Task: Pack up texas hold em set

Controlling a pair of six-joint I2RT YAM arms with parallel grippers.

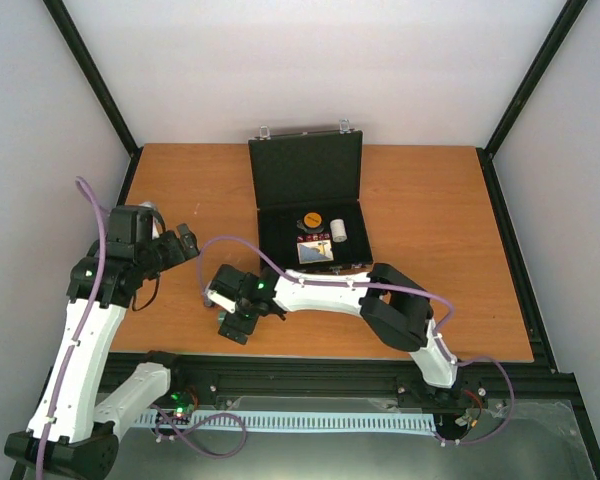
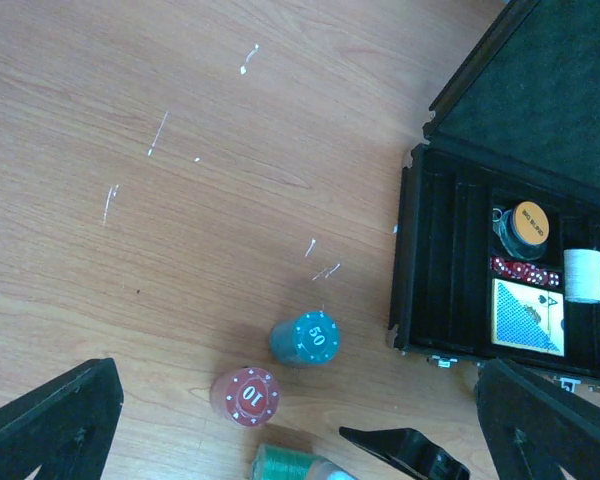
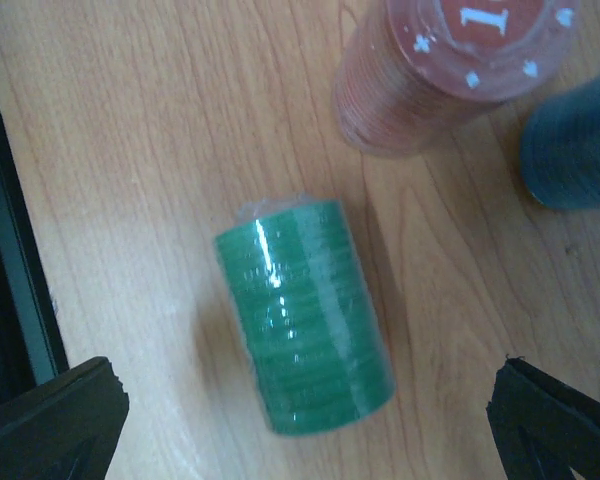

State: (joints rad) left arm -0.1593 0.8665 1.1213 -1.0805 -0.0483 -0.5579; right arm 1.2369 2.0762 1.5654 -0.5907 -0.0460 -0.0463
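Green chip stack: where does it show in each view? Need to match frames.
Top external: not discernible, probably hidden under the right gripper.
Left wrist: green chip stack at the bottom edge near centre, partly cut off.
Right wrist: centre of frame, lying on its side on the wood.
Shared landmark: red chip stack, standing close beside it in both wrist views.
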